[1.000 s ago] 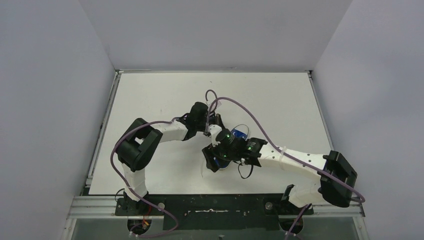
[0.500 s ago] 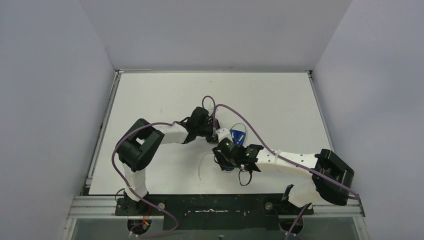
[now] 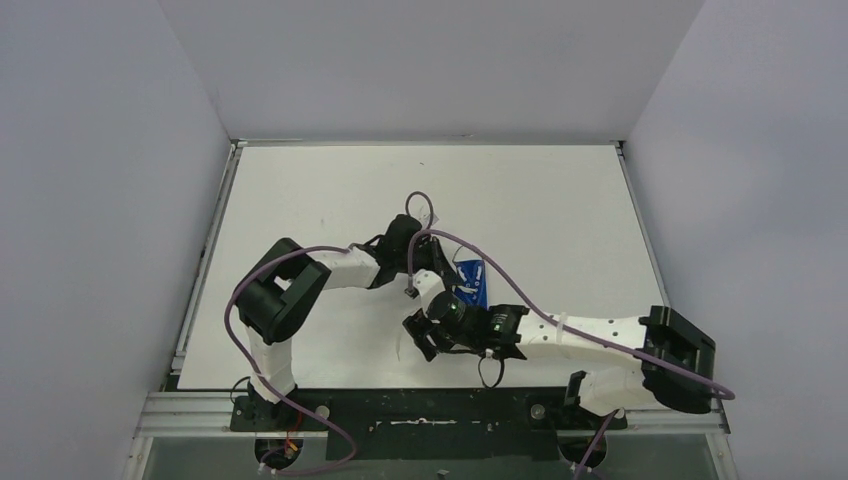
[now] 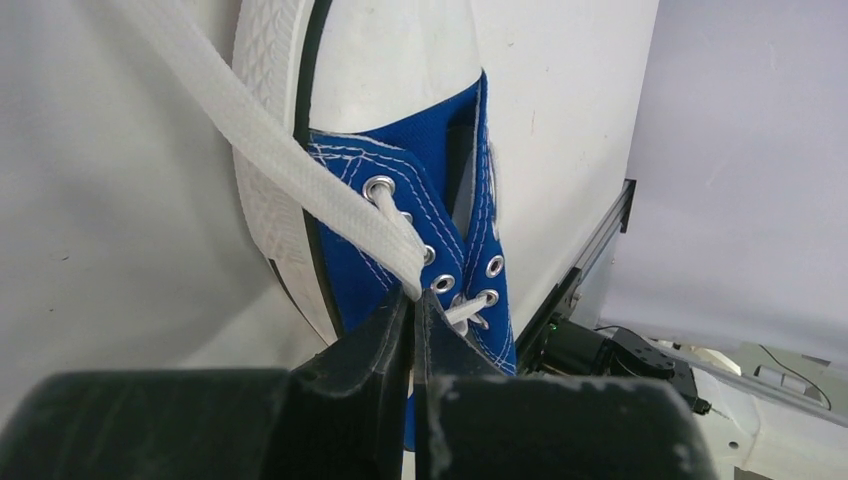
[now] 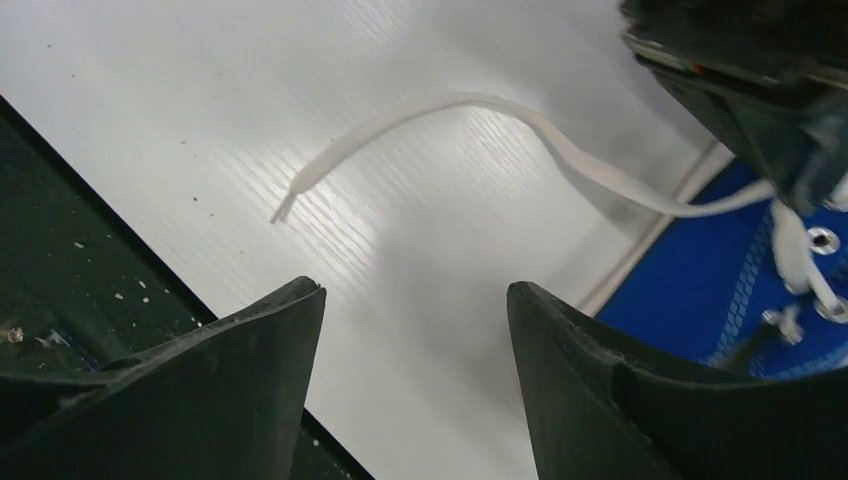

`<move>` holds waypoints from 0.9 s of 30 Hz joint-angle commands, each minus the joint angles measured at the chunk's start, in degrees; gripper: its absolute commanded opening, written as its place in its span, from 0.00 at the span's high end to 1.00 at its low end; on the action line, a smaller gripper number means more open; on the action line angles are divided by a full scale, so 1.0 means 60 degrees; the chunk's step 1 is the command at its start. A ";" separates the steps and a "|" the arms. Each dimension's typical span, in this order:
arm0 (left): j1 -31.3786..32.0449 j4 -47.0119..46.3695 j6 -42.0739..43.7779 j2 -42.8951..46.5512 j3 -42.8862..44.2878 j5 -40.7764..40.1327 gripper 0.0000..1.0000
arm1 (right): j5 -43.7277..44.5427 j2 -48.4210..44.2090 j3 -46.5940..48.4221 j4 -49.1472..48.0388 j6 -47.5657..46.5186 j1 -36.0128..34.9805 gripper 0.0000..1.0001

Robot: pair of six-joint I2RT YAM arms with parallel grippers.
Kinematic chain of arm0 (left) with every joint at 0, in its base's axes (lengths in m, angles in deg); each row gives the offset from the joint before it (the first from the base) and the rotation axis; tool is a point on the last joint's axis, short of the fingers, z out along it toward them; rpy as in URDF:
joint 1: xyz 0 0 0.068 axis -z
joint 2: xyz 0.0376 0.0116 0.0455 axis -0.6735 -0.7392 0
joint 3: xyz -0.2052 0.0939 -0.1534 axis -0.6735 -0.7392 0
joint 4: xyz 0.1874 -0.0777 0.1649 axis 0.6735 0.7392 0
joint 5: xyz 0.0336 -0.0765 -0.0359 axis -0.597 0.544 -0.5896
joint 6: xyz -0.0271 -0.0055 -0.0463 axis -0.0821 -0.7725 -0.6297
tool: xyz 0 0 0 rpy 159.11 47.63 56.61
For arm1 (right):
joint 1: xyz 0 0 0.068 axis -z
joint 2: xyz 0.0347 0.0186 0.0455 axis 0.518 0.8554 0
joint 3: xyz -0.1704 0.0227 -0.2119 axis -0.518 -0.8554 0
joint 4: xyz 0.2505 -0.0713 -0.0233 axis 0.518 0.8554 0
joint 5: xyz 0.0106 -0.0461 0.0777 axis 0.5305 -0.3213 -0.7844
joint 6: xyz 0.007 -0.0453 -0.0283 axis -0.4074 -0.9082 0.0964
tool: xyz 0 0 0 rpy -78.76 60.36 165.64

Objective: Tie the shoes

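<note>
right end effector [image 5: 415, 292]: released, jaws wide, nothing between, low over the surface [image 5: 180, 70] near its front edge | lace [image 5: 450, 99]: loose end flat on surface just ahead, running back to shoe | shoe [image 4: 400, 190]: mid-surface, just beyond right end effector | left end effector [image 4: 413, 300]: clenched on lace beside the eyelets

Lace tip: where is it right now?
In the right wrist view, the lace tip lies on the table, left of centre, beyond the open right gripper.

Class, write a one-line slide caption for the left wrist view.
Left gripper pinching the white lace of the blue sneaker on the table.
</note>
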 commanded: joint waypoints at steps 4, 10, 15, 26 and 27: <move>-0.0149 0.0561 0.0523 -0.0270 0.0953 0.0773 1.00 | -0.0249 0.1855 0.0544 -0.2919 -0.0763 -0.0500 0.30; -0.0180 0.1356 0.1118 -0.0464 0.1371 0.1039 1.00 | 0.0249 0.2659 0.0573 -0.3676 -0.0831 -0.1085 0.29; -0.0186 0.1035 0.1130 -0.0601 0.1336 0.1307 1.00 | 0.0199 0.2972 0.0679 -0.3985 -0.0701 -0.1288 0.27; -0.0280 0.0834 0.1492 -0.0737 0.1000 0.1541 1.00 | 0.1834 0.3396 0.0895 -0.2875 -0.0063 -0.1477 0.36; -0.0295 0.0824 0.1490 -0.0773 0.1011 0.1576 1.00 | 0.1802 0.3444 0.0800 -0.2825 -0.0008 -0.1522 0.37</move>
